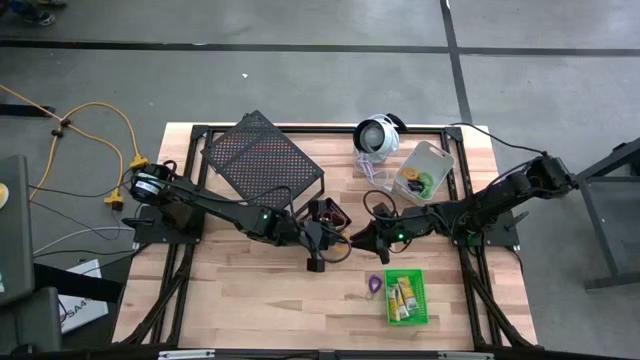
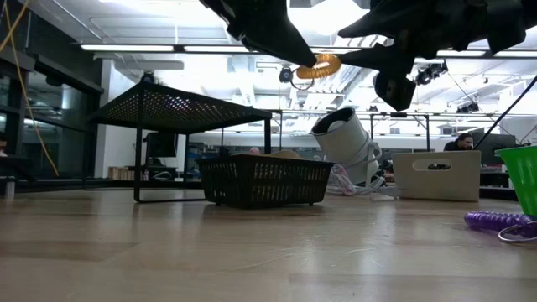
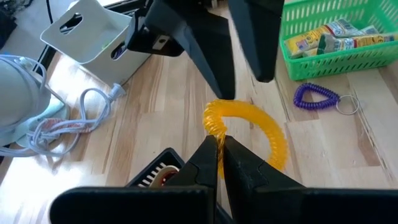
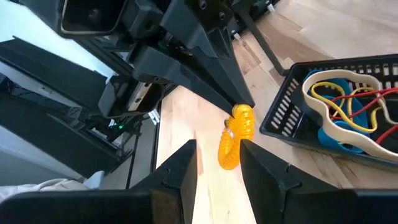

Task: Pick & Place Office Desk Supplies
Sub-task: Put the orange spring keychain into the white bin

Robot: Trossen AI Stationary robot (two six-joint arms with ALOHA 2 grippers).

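The left gripper [image 3: 219, 144] had its two fingers pressed together on one end of the orange coil loop [image 3: 249, 127], pinching it in the air above the middle of the table. The right gripper [image 4: 217, 155] faced it from the other side with its fingers spread, one on each side of the hanging loop [image 4: 235, 135]; whether they touched it could not be told. In the low view the loop [image 2: 318, 65] hung well clear of the tabletop, between the two dark gripper tips (both arms came into that picture from above).

From above, the two grippers met near the table's centre, the left gripper [image 1: 340, 243] reaching in from the left and the right gripper [image 1: 368, 240] from the right. Just beside them sat the small black bin [image 1: 328, 213], which held loops of yellow, red and blue along with a cream-coloured one [image 4: 348, 102].

Nearer the front edge lay a purple coil loop [image 1: 372, 284] on the wood, just beside the green bin [image 1: 405, 296], and in that bin lay the little yellow rectangular pieces [image 3: 336, 34]. Toward the back right stood the white bin [image 1: 425, 172] with something green inside. Beside it was the round white-and-black device [image 1: 377, 136] with its cord [image 3: 74, 127] trailing on the table, and to the back left stood the large black mesh rack [image 1: 262, 158].
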